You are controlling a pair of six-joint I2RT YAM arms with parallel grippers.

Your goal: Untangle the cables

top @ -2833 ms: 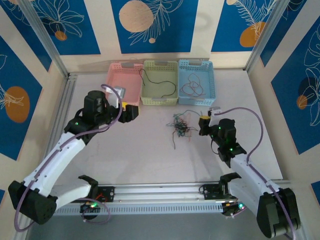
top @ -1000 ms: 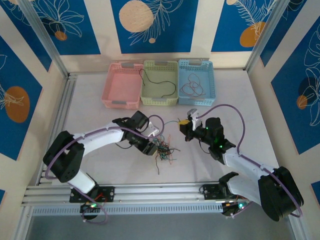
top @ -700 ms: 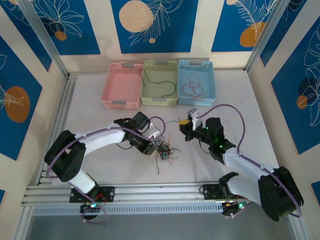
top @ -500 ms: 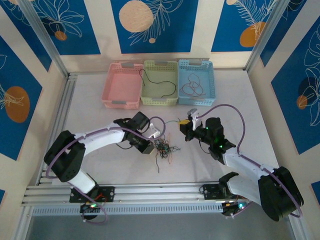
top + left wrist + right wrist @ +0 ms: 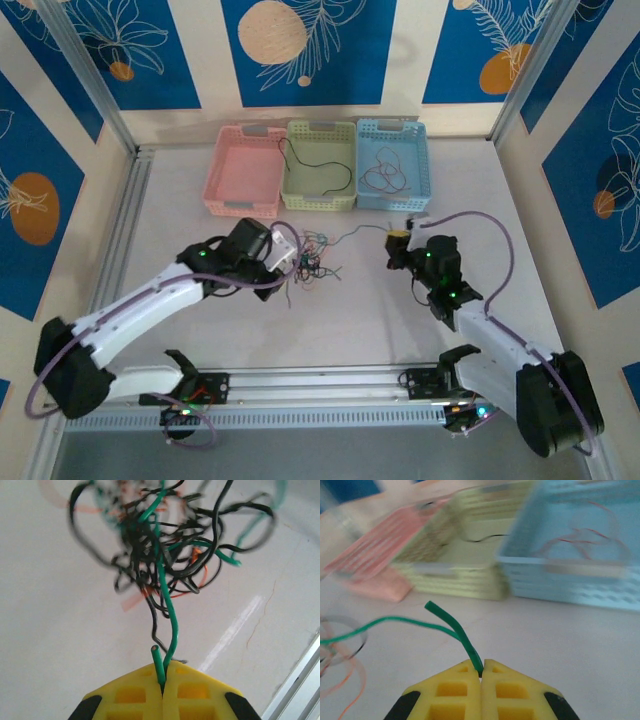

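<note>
Where the pale surface stretches away from my two arms, three baskets stand in a row at its far edge: a pink basket on the left, a green basket in the middle and a blue basket on the right. A black wire lies in the green one and a reddish wire in the blue; my right wrist view blurs them all. The cables sit knotted left of centre, and I cannot tell whether they rest on the surface or hang clear. Up close the clump is too dense to follow, its top cut off. My left end effector, touching the clump, has its yellow tips pressed together on a green strand. My right end effector, well to the right, pinches a green strand end leading left.
</note>
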